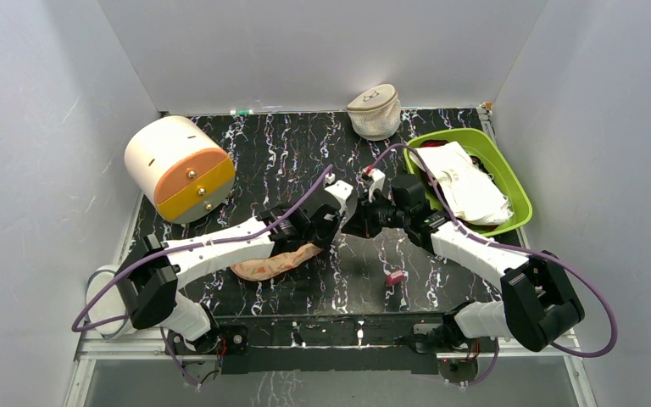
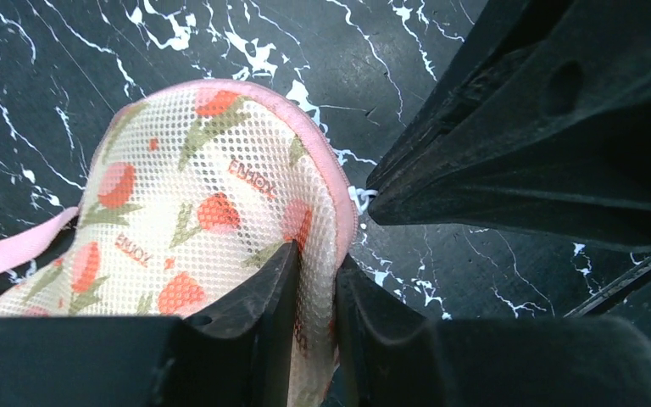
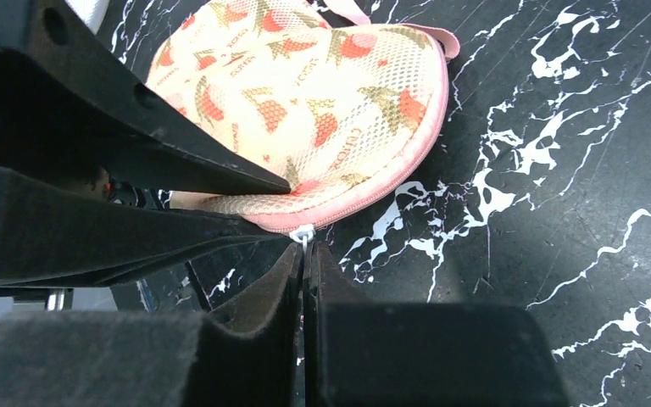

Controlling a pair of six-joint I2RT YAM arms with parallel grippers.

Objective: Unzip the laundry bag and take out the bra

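The peach laundry bag with red-green print and pink trim is held up above the black marbled table by my left gripper, partly under my left arm. My left gripper is shut on the bag's right end; in the left wrist view its fingers pinch the mesh fabric beside the pink trim. My right gripper meets it from the right. In the right wrist view it is shut on the small white zipper pull at the bag's pink edge. The zip looks closed. The bra is not in view.
A white cylinder box with orange drawers stands at the back left. A beige domed mesh pouch sits at the back. A green basket holding white cloth is at the right. A small red object lies near the front.
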